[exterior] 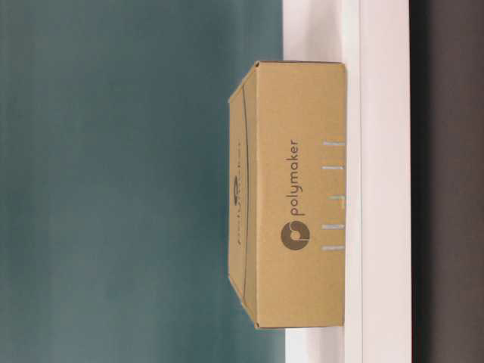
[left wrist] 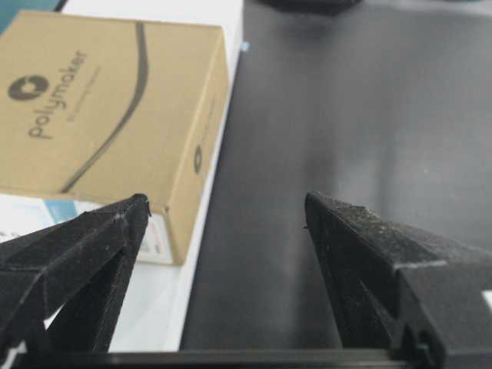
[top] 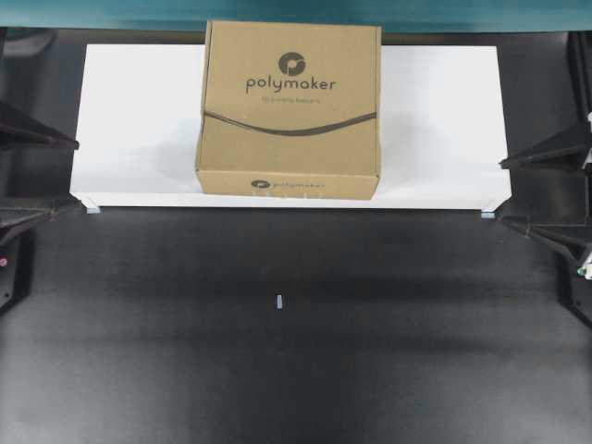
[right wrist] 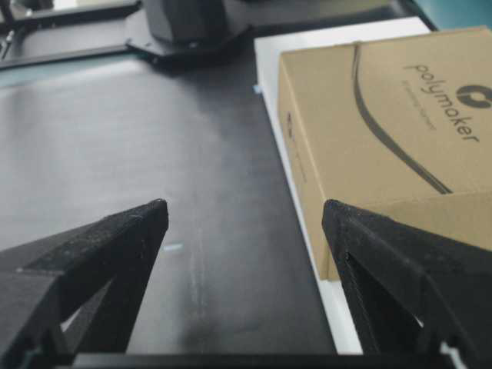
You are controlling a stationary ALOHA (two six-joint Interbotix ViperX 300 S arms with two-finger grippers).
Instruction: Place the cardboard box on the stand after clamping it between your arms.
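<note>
A: What lies closest to the front?

B: Bare dark worktop (top: pixel 296 351), with one small pale mark (top: pixel 278 301) near its middle.

A: And the hands?

B: Two. The left hand (top: pixel 39 172) sits at the left edge and the right hand (top: pixel 544 192) at the right edge. Each has its fingers spread wide with nothing between them, well apart from the box.

A: Beyond that?

B: One stand (top: pixel 129 120), white, wide and flat-topped, with small light-blue marks at its front corners. One cardboard box (top: pixel 291 106) rests flat on its middle, its front face flush with the stand's front edge, or very nearly; the overhead view doesn't quite settle that.

A: How does the box look?

B: Brown, square and flat. The top carries a dark round logo, the word "polymaker" and one curved dark line. A smaller logo repeats on the front face. The table-level view shows five short pale-blue marks (exterior: pixel 333 195) on the box's front, along its bottom edge.
</note>
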